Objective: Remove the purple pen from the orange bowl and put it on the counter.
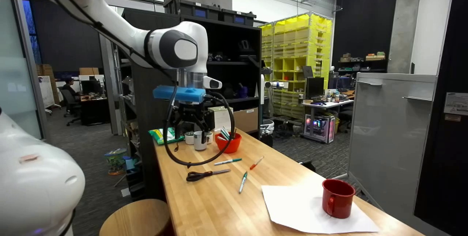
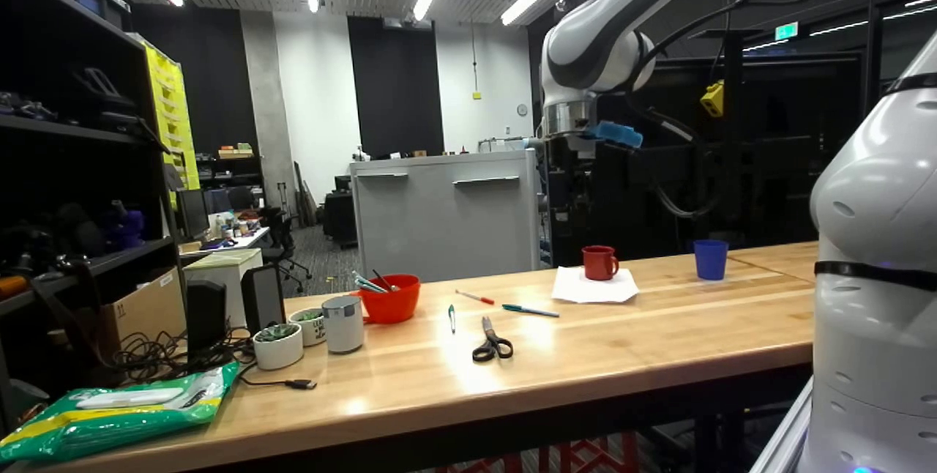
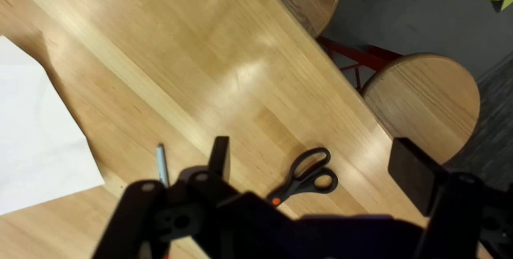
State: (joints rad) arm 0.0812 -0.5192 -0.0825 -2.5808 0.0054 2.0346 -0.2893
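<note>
- The pincer (image 3: pixel 310 158) hangs above the bench (image 2: pixel 644 330), apart from its surface, and is spread wide: in the wrist view its two fingers (image 3: pixel 415 177) stand well apart.
- The orange bowl (image 2: pixel 395 304) stands upright on the bench, below the pincer and to its left in an exterior view. Pens (image 2: pixel 368 284) lean inside it; whether the purple pen is among them cannot be told.
- Black-handled scissors (image 3: pixel 308 181) lie on the bench beneath the pincer, partly hidden by it in the wrist view.
- A green-capped pen (image 1: pixel 243 182) lies below the pincer and to its right in an exterior view. Another green-capped pen (image 1: pixel 227 162) and an orange-red pen (image 1: pixel 257 163) lie the same way from the pincer, nearer the bowl.
- A white sheet (image 3: pixel 40 130) lies left of the pincer in the wrist view; the dark red mug (image 1: pixel 338 198) stands upright on it.
- A blue cup (image 2: pixel 710 261) stands below the pincer and to its right in an exterior view.
- A grey mug (image 2: pixel 342 326) stands near the bowl, below the pincer and well to its left in that view; a green packet (image 2: pixel 132 414) lies farther left.
</note>
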